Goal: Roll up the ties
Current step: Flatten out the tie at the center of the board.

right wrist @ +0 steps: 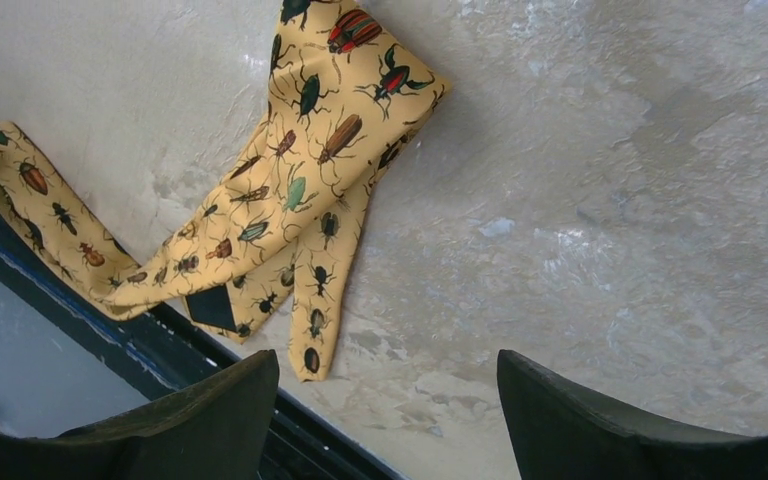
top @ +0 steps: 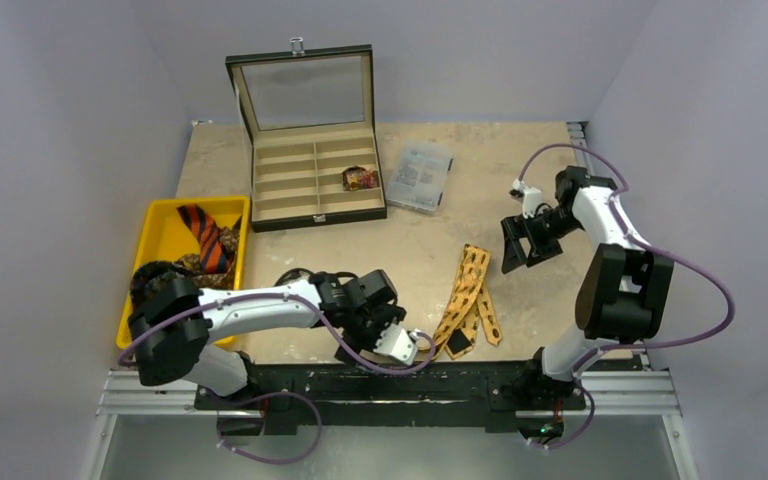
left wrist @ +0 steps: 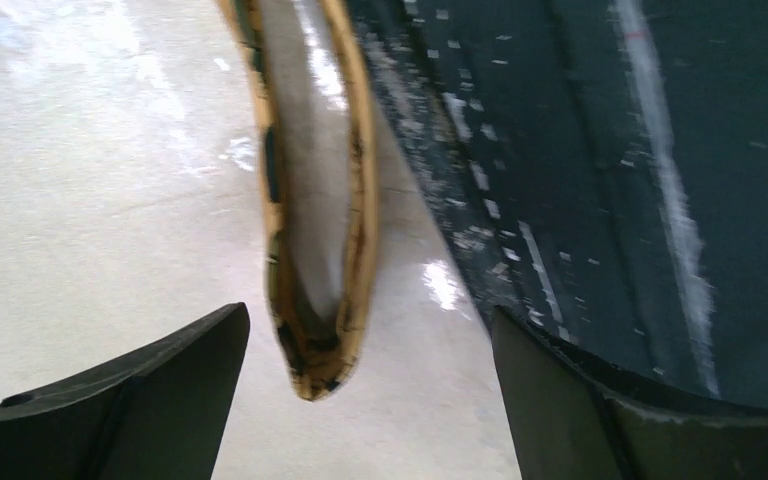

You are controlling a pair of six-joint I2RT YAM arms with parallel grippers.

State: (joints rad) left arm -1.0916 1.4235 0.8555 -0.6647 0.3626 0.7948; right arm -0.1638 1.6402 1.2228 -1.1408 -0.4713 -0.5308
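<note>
Top: gold tie [top: 468, 292] lies folded on table [top: 520, 160] nr front edge. L gripper [top: 422, 344] at its near end; R gripper [top: 516, 245] apart from it. Striped tie [top: 203, 232] in tray [top: 160, 235].
L wrist: jaws wide apart, tie fold [left wrist: 312, 362] between, untouched.
R wrist: jaws apart, empty, tie beyond them.

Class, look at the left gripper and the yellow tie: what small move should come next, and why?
Probably close the left gripper on the folded end of the yellow tie. Its jaws stand open either side of that loop, not touching it, so a grip there could start the roll.
</note>
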